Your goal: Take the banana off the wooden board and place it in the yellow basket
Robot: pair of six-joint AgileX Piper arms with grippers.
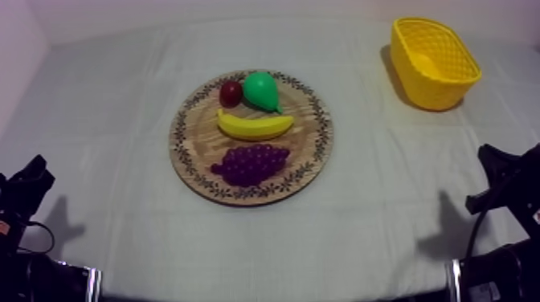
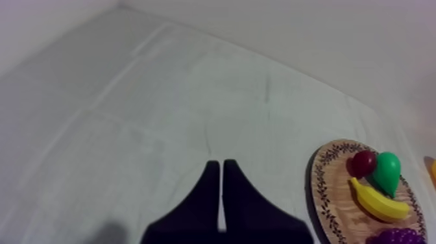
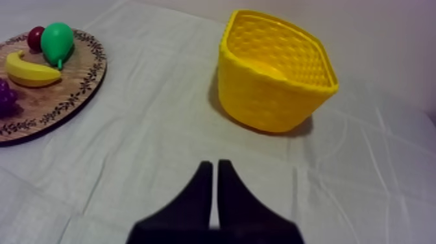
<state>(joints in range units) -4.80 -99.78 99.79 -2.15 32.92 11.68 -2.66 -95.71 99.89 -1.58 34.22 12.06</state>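
The banana (image 1: 255,125) lies on its side across the middle of the round wooden board (image 1: 317,153), with neither arm touching it. 3 other toy fruits share the board. The green pear (image 1: 261,90) sits just behind the banana, on the board's far side, and I cannot tell whether the 2 touch. The small red fruit (image 1: 231,93) rests against the pear on the board's left. The bunch of purple grapes (image 1: 251,163) lies on the board's near side, just beside the banana, with a thin strip of wood showing between them. The board itself lies flat on the grey-white cloth (image 1: 112,112).

The yellow basket (image 1: 438,80) stands upright on the cloth, well apart from the board, beyond it and off to its right.

The left gripper (image 2: 221,167) has its 2 black fingers pressed together into a narrow wedge with nothing between them. It hangs over bare cloth well to the left of the board, and the board's patterned rim, the banana, the pear and the small red fruit show beyond it. The right gripper (image 3: 215,167) is likewise closed on nothing, over bare cloth to the right of the board, on the basket's near side and apart from it. From above, both arms sit low at the table's near edge, 1 on each side of the board and well clear of it.
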